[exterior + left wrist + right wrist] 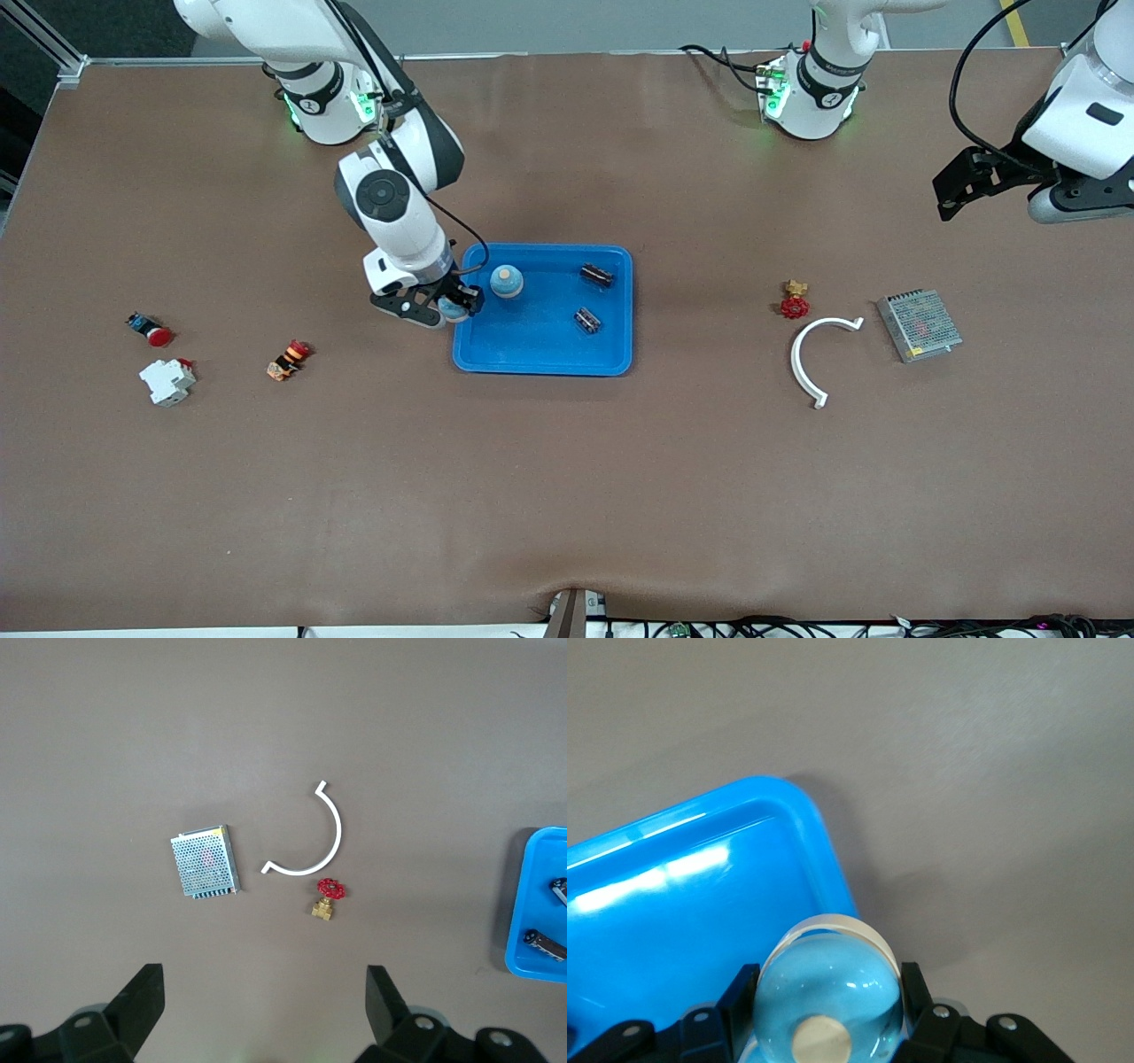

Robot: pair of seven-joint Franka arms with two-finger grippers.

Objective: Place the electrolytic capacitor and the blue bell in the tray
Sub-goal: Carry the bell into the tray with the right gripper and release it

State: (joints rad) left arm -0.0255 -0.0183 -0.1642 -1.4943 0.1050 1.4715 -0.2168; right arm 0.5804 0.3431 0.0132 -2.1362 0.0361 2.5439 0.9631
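The bright-blue tray (532, 335) lies mid-table and also shows in the right wrist view (700, 904) and the left wrist view (536, 904). In it lie one blue bell (506, 282) and two dark electrolytic capacitors (597, 276) (586, 320). My right gripper (454, 306) is shut on a second blue bell (833, 1010), holding it over the tray's rim at the right arm's end. My left gripper (952, 190) is open and empty, up over the left arm's end of the table; it waits.
A red-handled brass valve (795, 301), a white curved piece (819, 354) and a metal mesh box (920, 324) lie toward the left arm's end. A red push button (151, 330), a white breaker (166, 381) and an orange switch (288, 359) lie toward the right arm's end.
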